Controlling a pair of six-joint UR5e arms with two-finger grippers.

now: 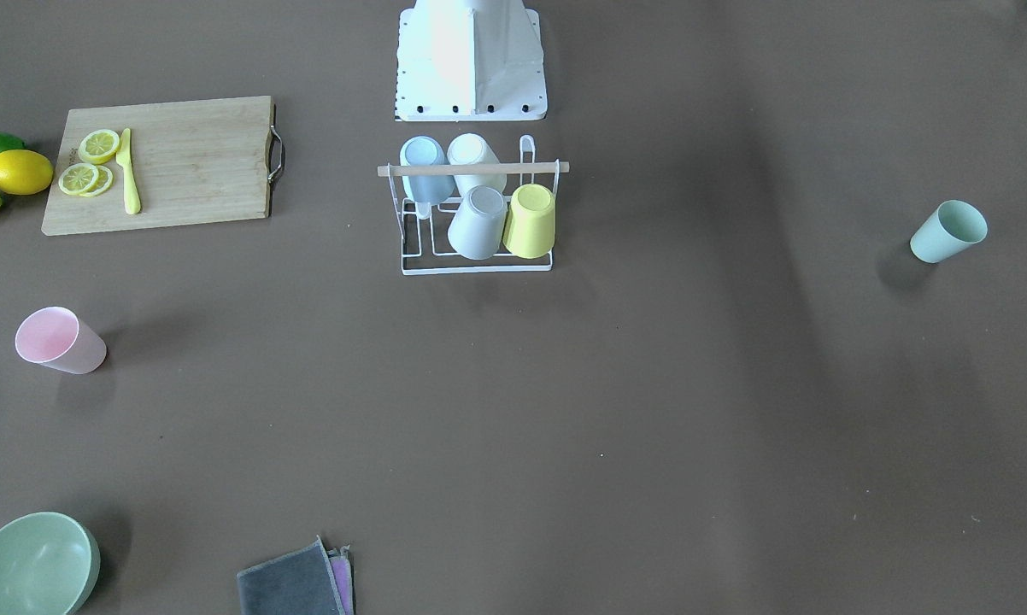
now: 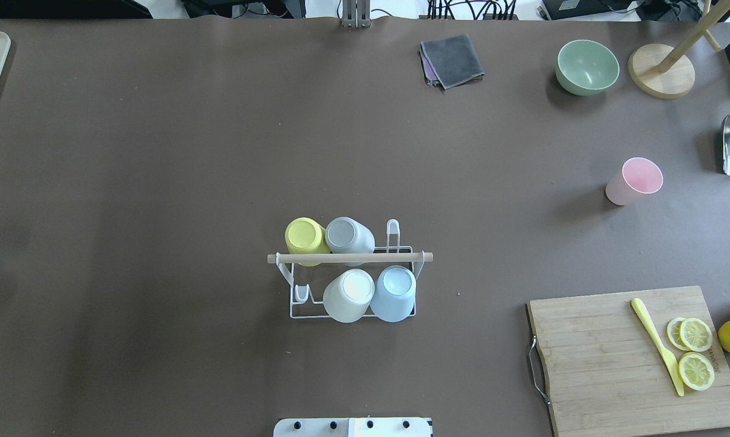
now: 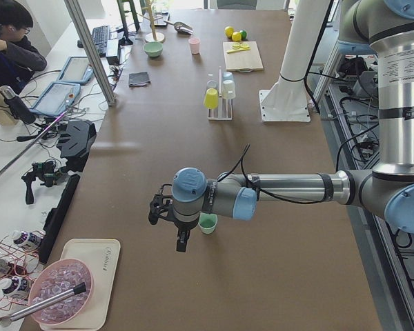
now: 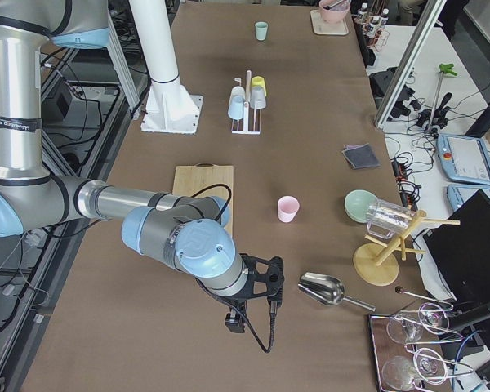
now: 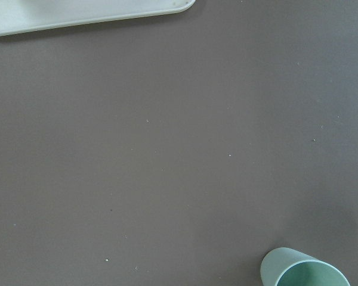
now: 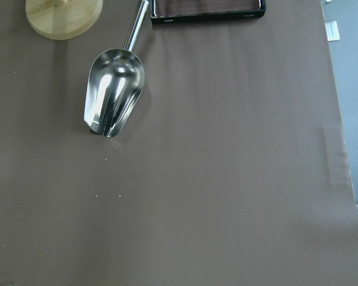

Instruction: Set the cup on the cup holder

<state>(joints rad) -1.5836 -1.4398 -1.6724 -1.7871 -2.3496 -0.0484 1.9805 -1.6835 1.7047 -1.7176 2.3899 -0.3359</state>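
Brown table (image 1: 650, 427), cup holder (image 1: 472, 168) mid-table, pink cup (image 1: 59, 340), mint cup (image 1: 947, 231), cutting board (image 1: 197, 162), green bowl (image 1: 31, 564), grey cloth (image 1: 290, 583)

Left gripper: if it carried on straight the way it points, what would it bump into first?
Probably the bare brown table. The left gripper points down, and its wrist view shows the mint cup off to one side, though depth is unclear.

Mint cup (image 5: 304, 271) only half seen at the table's far end

The bottom edge of the left wrist view cuts the cup, the overhead's left edge clips it to a sliver, and the left arm's wrist partly hides it in the exterior left view. The left gripper (image 3: 156, 209) and right gripper (image 4: 271, 276) show only from the table's ends, so their jaws cannot be judged. The green bowl (image 1: 31, 564) and grey cloth (image 1: 291, 585) run off the front view's bottom edge.
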